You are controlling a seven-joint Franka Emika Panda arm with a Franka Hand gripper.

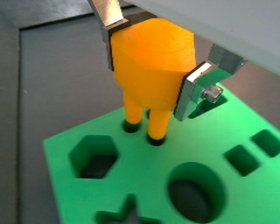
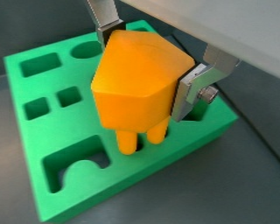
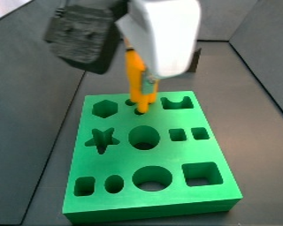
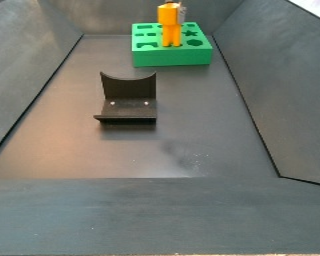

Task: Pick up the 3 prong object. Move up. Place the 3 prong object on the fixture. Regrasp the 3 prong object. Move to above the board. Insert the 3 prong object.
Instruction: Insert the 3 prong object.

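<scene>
My gripper is shut on the 3 prong object, an orange-yellow piece with a tapered body, held upright with its prongs down. The prong tips are just above the small round holes of the green board near its edge. Both wrist views show the silver fingers clamping the body's sides. In a side view the piece is above the board's far edge between the hexagon hole and a U-shaped cut-out. In a side view the piece is just above the board at the far end. The fixture stands apart, empty.
The board's other holes, a star, circles, squares and ovals, lie round the piece. Dark sloping walls enclose the grey floor. The fixture stands mid-floor between the board and the near end.
</scene>
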